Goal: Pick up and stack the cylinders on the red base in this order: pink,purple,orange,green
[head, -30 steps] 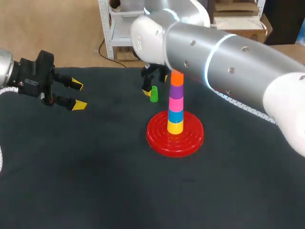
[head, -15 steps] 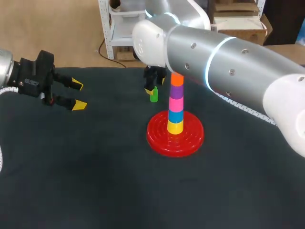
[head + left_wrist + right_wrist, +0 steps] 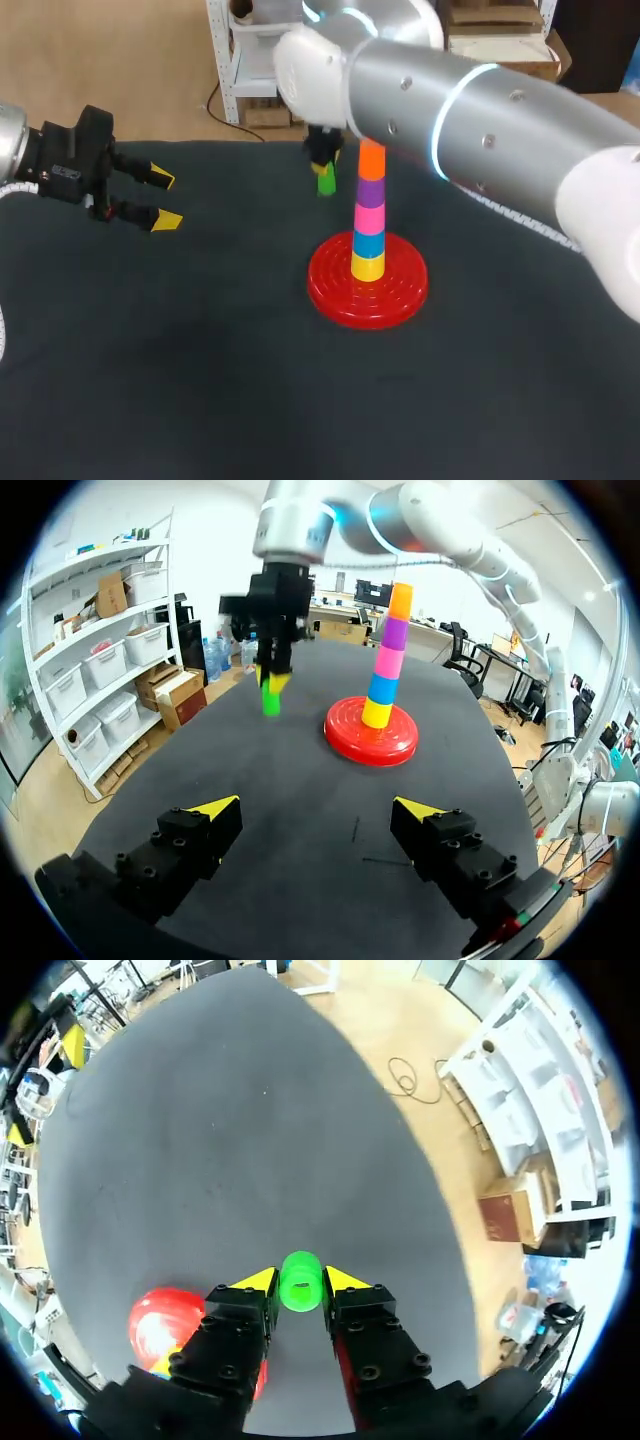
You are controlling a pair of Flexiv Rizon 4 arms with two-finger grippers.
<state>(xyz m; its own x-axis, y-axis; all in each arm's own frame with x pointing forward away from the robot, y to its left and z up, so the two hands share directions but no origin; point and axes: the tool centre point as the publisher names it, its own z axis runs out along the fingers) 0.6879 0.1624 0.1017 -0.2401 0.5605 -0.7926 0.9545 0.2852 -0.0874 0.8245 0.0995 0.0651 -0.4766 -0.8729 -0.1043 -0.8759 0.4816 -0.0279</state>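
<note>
Now pinching the green cylinder (image 3: 270, 700) in the right gripper (image 3: 300, 1278), holding it seemingly clear of the table (image 3: 200, 350), just beside the orange-topped stack (image 3: 370, 215) on the base (image 3: 340, 290). Holding the left gripper (image 3: 315, 806) spread, well apart.

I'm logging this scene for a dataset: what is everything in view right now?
table: one, black, under everything.
red base: one, red, mid-table.
stack: five cylinders on the red base, bottom to top yellow, blue, pink, purple, orange.
green cylinder: one, green, beside the stack, between the right gripper's fingers.
left gripper: one, yellow tips, open and empty, over the table's left side.
right gripper: one, yellow tips, shut on the green cylinder.
</note>
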